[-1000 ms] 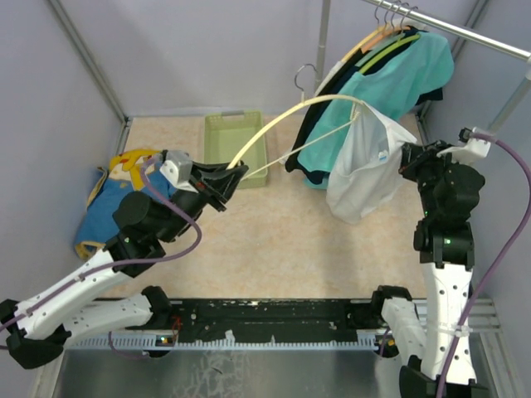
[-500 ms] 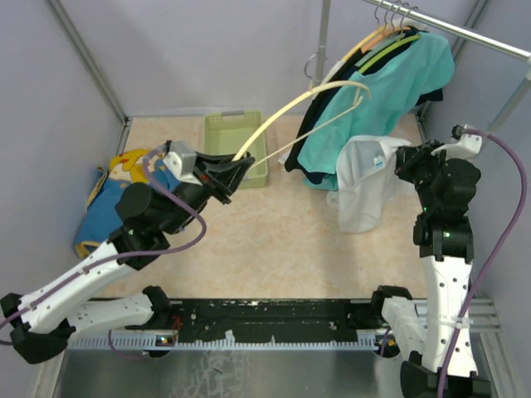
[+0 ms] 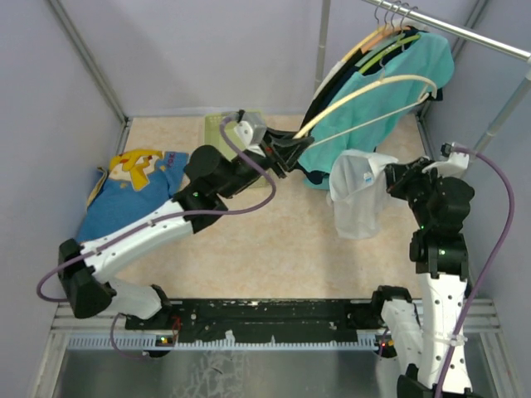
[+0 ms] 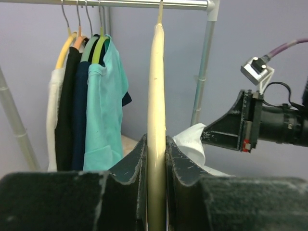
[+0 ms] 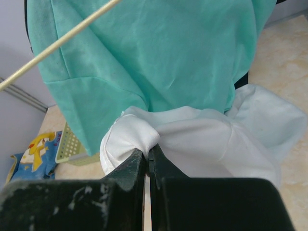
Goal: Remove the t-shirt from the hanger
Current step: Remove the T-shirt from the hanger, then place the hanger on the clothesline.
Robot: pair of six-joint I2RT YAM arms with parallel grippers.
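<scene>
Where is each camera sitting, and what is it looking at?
Top camera: high behind the arms, looking down; shows both arms, left hand and right hand.
Left wrist camera: rides the left arm, facing the rail; its hand clamps the cream hanger.
Right wrist camera: faces the teal shirt; its hand pinches the white t-shirt.
Shared: all three see the teal shirt.

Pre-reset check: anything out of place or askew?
A blue-and-yellow garment lies crumpled on the table, left side, outside the green basket. The white t-shirt dangles bunched from the right gripper.
</scene>
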